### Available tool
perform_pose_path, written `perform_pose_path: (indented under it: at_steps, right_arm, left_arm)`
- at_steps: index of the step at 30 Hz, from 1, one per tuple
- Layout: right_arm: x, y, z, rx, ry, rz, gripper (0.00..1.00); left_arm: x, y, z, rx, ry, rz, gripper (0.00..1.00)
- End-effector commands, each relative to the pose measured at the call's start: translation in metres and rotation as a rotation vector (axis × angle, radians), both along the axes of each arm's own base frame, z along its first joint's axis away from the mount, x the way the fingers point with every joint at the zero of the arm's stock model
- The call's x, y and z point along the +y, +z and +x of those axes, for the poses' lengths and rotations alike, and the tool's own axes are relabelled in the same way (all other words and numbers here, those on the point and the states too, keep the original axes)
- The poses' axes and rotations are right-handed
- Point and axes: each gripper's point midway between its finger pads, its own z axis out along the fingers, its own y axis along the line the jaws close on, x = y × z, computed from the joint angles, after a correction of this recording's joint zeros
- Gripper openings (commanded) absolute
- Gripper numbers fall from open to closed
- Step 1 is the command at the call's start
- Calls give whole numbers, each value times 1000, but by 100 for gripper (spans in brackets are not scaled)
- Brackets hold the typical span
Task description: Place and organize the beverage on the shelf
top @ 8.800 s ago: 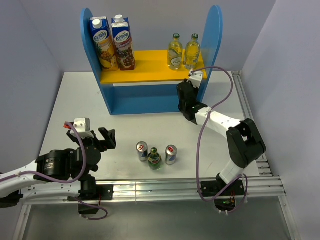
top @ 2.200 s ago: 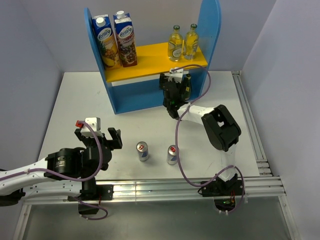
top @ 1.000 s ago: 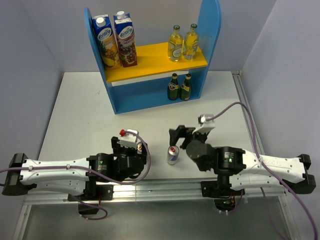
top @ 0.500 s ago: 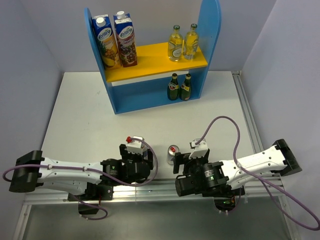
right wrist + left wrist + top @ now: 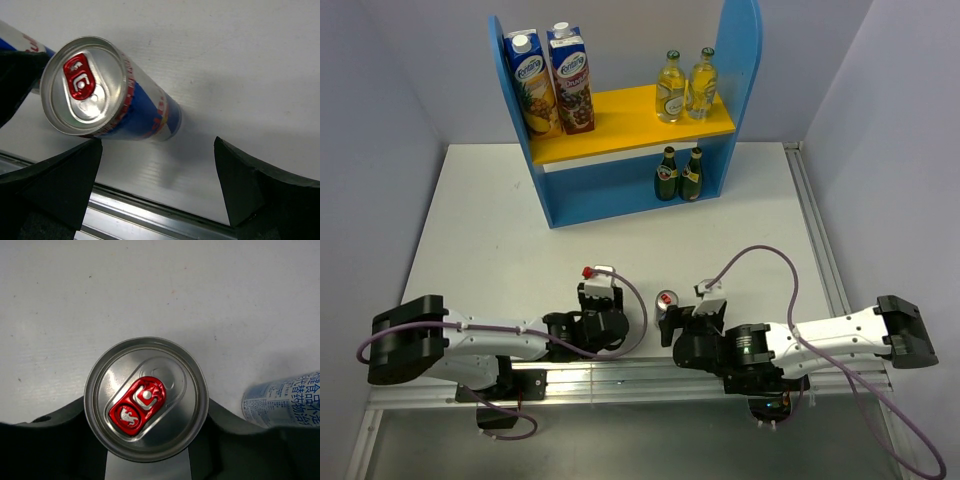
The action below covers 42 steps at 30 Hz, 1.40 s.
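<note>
The left jaws are drawn in narrow around the first can (image 5: 146, 398): a dark finger (image 5: 50, 432) meets its silver wall on each side, so it is gripped, standing upright on the tabletop (image 5: 150, 285). From straight above, its lid is bare silver with a red pull tab. It sits well in front of the shelf (image 5: 745, 60), near the tabletop's front edge, hidden under the left arm in the overhead view. The right jaws stand wide, holding nothing. The second can (image 5: 145, 120) shows in the gap ahead of their fingers (image 5: 245, 185), much nearer one finger than the other, and whether it touches that one cannot be told. This can is silver and blue with red markings, a red band under the rim and a red tab. It stands upright just beside the first can but apart from it, likewise well in front of the shelf. On the shelf's yellow board (image 5: 620, 130), two yellowish bottles (image 5: 670, 88) stand side by side at the right end and two juice cartons (image 5: 570, 80) at the left end. Below that board, near the right side panel, two green bottles (image 5: 666, 173) stand together.
</note>
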Motion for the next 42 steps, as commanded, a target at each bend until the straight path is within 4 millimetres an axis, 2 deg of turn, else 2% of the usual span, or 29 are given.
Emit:
perform_pose_path:
  at_steps: [1,2,3,6,9,13,16,17,19,20,22,28,29,37,41,42]
  right_arm:
    - [33,14,8,-34,26,97,100]
    - [37,14,10,-40,32,93,100]
    - [39,13,12,-44,27,93,100]
    - [45,12,18,-57,16,91,100]
    - [46,9,25,-79,-11,71,100]
    - [42,5,34,-111,-76,49,98]
    - [36,-1,38,-133,-123,43,87]
    - [35,-4,39,-136,-131,32,74]
    - [31,-9,43,-141,-155,11,55]
    - [32,-10,44,-147,-158,8,37]
    - [30,-14,46,-147,-169,-11,25]
    - [30,-22,46,-138,-179,-31,12]
    - [30,-23,46,-137,-179,-28,6]
    - [30,-33,41,-109,-160,-28,0]
    - [26,-41,37,-94,-159,-25,0]
    - [27,-41,36,-92,-163,-17,0]
  left_arm:
    - [-15,11,13,-47,-10,-50,43]
    - [-15,11,18,-53,-4,-49,37]
    - [-16,11,20,-51,-4,-50,26]
    - [-16,11,29,-55,12,-44,8]
    - [-15,14,36,-60,26,-44,0]
    - [-12,22,45,-72,33,-64,0]
    - [-4,29,57,-87,51,-80,0]
    - [-3,30,60,-87,40,-75,0]
    - [4,37,73,-103,64,-93,0]
    - [9,40,81,-108,70,-84,0]
    - [13,45,89,-117,79,-86,0]
    - [29,62,126,-153,126,-94,0]
    - [35,69,137,-166,152,-101,0]
    - [54,96,197,-213,220,-109,0]
    - [61,103,223,-223,242,-104,0]
    - [61,97,229,-212,247,-91,0]
